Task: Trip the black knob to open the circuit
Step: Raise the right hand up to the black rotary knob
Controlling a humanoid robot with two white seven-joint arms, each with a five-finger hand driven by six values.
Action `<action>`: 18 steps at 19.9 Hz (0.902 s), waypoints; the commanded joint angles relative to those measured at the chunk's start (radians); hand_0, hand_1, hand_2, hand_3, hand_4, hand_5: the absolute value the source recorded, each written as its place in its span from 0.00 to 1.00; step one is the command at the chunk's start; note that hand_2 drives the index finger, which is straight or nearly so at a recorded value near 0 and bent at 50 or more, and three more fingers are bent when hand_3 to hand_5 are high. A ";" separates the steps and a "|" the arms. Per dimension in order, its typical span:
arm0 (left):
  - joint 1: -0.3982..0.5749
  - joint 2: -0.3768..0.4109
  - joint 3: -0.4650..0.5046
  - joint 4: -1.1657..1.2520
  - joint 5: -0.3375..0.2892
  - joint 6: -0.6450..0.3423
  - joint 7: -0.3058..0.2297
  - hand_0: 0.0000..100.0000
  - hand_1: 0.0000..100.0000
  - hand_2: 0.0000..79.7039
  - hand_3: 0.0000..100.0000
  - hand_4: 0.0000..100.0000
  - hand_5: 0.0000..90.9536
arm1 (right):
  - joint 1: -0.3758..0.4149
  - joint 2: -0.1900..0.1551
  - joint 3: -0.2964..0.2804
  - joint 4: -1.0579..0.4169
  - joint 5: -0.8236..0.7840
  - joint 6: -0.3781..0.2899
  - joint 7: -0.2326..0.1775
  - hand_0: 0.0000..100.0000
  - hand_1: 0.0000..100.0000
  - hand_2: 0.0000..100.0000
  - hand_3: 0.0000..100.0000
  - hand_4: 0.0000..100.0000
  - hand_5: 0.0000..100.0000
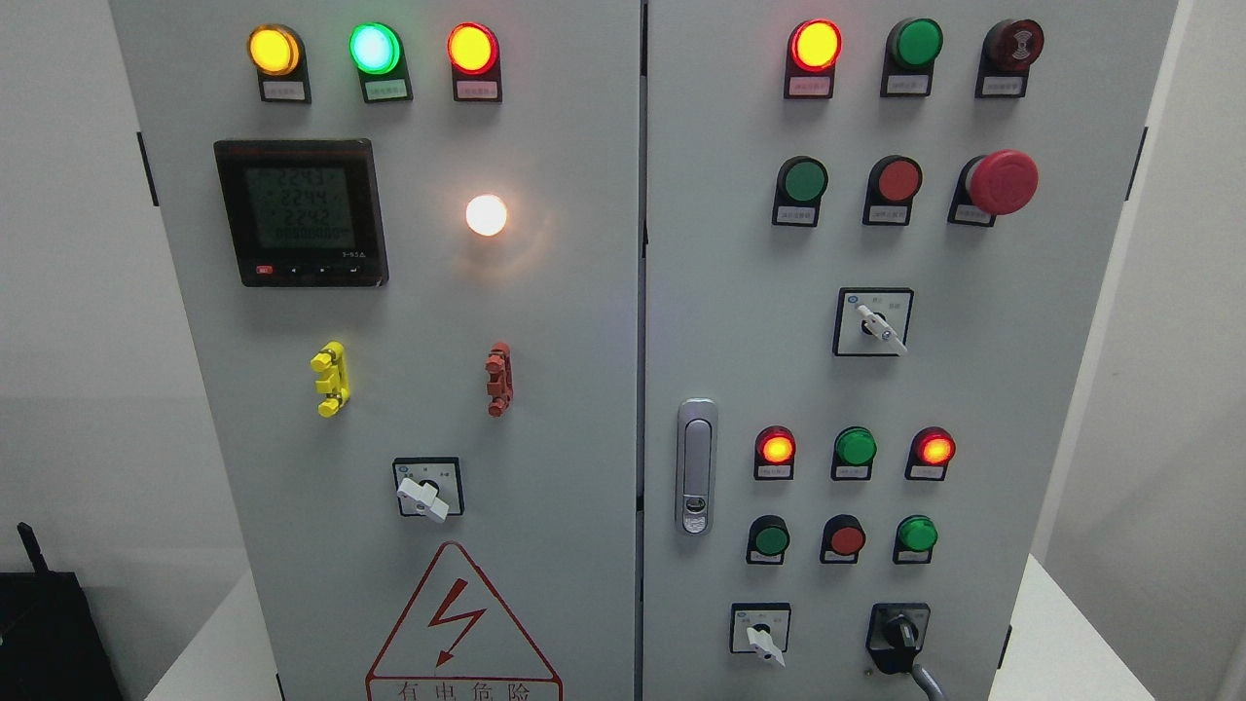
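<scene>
The black knob (900, 635) sits on a black plate at the lower right of the grey control cabinet's right door (740, 321), near the bottom edge of the head view. Its handle points down and slightly right, with a grey cable running off below it. No robot hand or arm shows in the view.
A white selector switch (762, 638) sits left of the black knob, another (876, 326) higher up, a third (423, 497) on the left door. A red mushroom button (1001, 182), lit lamps, a door latch (696, 467) and a meter (300, 211) fill the panel.
</scene>
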 commanded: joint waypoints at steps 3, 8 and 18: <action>-0.002 0.000 0.002 0.000 0.002 -0.002 0.000 0.12 0.39 0.00 0.00 0.00 0.00 | -0.015 -0.001 0.004 -0.028 0.002 -0.007 0.003 0.00 0.00 0.00 1.00 1.00 0.98; -0.002 0.000 0.002 0.000 0.001 -0.003 0.000 0.12 0.39 0.00 0.00 0.00 0.00 | -0.013 0.000 0.012 -0.028 0.002 -0.007 0.003 0.00 0.00 0.00 1.00 1.00 0.98; -0.002 0.000 0.002 0.000 0.001 -0.003 0.000 0.12 0.39 0.00 0.00 0.00 0.00 | -0.013 0.002 0.024 -0.028 0.008 -0.005 0.001 0.00 0.00 0.00 1.00 1.00 0.98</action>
